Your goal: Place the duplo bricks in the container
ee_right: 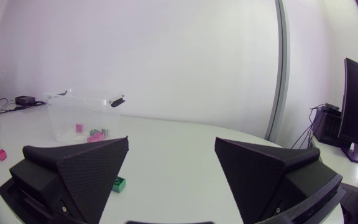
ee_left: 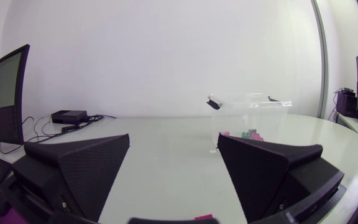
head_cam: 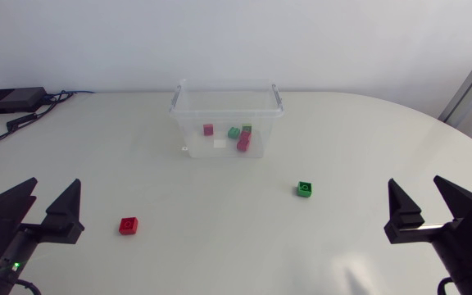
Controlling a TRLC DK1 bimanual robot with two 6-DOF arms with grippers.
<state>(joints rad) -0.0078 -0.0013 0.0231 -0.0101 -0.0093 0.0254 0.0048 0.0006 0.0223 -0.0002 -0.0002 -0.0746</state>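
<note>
Left gripper (head_cam: pixel 54 185) and right gripper (head_cam: pixel 415 181) gape wide, empty, while the red brick (head_cam: pixel 128 224) and green brick (head_cam: pixel 305 189) lie loose near the container (head_cam: pixel 224 115), probably light, rigid, slick plastic best pinched across flat sides.

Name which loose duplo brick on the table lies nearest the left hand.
The small red duplo brick, close by the left hand; the small green duplo brick sits nearer the right hand.

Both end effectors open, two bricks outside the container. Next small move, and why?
Probably shift the left end effector toward the red brick: it lies on the table just beside those open fingers, while the green brick sits farther from the right end effector.
</note>
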